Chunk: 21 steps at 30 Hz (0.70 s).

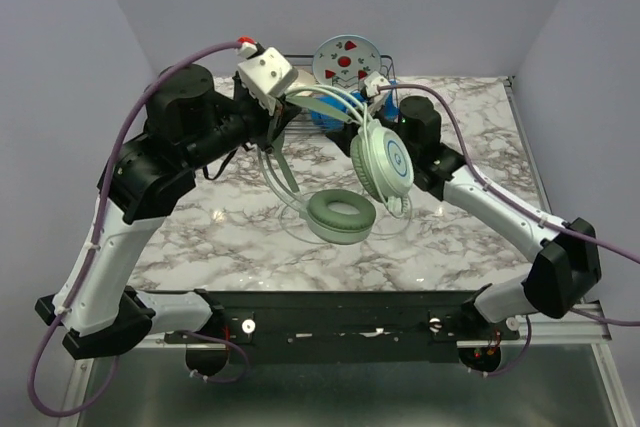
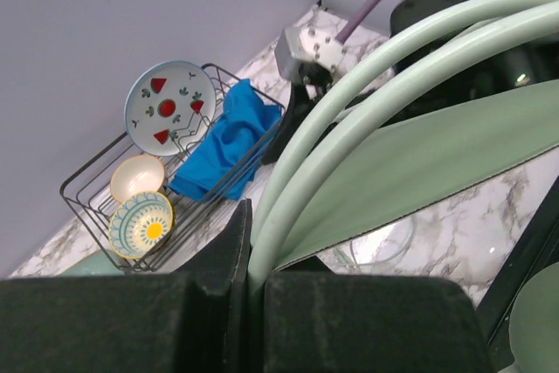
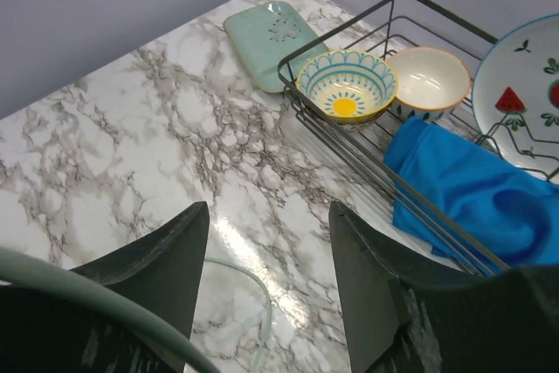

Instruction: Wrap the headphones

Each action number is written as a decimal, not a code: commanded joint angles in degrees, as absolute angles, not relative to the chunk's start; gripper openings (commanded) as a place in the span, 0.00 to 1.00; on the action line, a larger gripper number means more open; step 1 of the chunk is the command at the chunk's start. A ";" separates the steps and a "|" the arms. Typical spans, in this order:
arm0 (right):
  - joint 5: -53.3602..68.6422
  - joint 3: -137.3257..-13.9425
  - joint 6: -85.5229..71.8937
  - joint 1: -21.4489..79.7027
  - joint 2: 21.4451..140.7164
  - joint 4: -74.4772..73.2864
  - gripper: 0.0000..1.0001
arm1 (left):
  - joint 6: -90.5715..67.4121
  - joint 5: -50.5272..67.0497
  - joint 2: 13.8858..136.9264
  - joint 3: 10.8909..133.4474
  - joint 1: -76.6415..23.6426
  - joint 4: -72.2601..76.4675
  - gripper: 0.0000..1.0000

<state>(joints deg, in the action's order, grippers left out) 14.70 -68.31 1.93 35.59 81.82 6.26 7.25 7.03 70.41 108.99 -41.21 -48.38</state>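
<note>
Left wrist view, nearest first: clenched with the left gripper point(image 2: 255, 255) on the slim arched headband point(image 2: 367, 76) of the headphones point(image 2: 419, 159), pinched right between the pads and rising up and away to the right of the fingertips. Beyond the grip, across the marble table point(image 2: 524, 198): a wire rack point(image 2: 83, 203) with a strawberry plate point(image 2: 169, 107), two bowls point(image 2: 140, 224) and a blue cloth point(image 2: 229, 141), all well apart from the tool.

Right wrist view: parted wide at the right gripper point(image 3: 269, 242), grasping nothing. Only a strip of headband crossing outside one finger, at the near corner. Below the gap, on the table, a loop of the thin cable point(image 3: 265, 303). Farther out, the rack again, then a flat mint tray point(image 3: 272, 37).

From above: held aloft between the two tools, one ear cup point(image 1: 386, 165) hanging upright near the right gripper, the other ear cup point(image 1: 341, 216) lower, toward the bases. Cannot tell whether touching the marble.

Judged as mid-wrap: anchored on the left, released on the right, much of the cable slack. Next, probably: reach down with the right gripper for the strand beneath it, pinch that thin line cleanly, then carry it round the headphones without tugging against the left grip.
</note>
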 commanded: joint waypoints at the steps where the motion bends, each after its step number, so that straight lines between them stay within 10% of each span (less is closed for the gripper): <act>1: 19.68 -64.42 -5.17 35.68 88.22 19.24 0.66 | -2.10 6.59 71.54 116.27 -40.78 -47.90 0.00; 21: 22.68 -60.90 -22.67 36.21 105.37 37.08 0.55 | -13.09 8.35 76.55 122.69 -30.94 -44.91 0.00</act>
<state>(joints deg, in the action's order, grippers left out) 22.85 -60.71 -16.58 35.64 101.86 28.36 -4.60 3.92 75.94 120.92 -33.10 -49.19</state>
